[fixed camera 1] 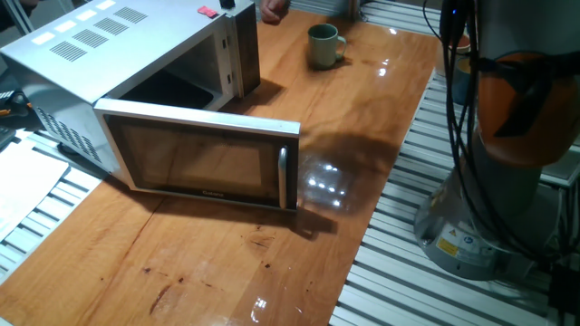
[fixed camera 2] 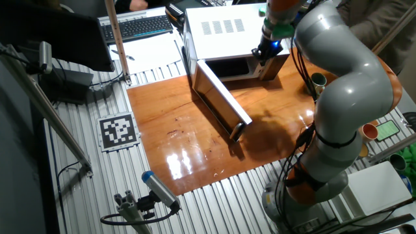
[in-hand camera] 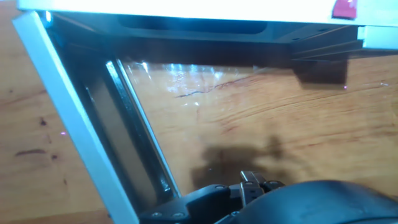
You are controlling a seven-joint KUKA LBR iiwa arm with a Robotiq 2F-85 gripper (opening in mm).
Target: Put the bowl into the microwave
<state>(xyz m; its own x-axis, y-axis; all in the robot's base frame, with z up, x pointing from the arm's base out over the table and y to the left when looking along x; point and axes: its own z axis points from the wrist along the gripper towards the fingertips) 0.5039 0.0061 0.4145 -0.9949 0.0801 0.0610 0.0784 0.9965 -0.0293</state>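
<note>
Below the gripper (fixed camera 2: 268,51), glossy wooden table (fixed camera 1: 272,263) is gleaming — microwave (fixed camera 1: 109,54) standing open, mug (fixed camera 1: 323,45) sitting apart — jaws' state unclear.

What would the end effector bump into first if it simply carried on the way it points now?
Most likely the bare wooden table between the microwave and its open door. The hand view looks straight down there, though depth is unclear and the fingers are only partly visible.
</note>
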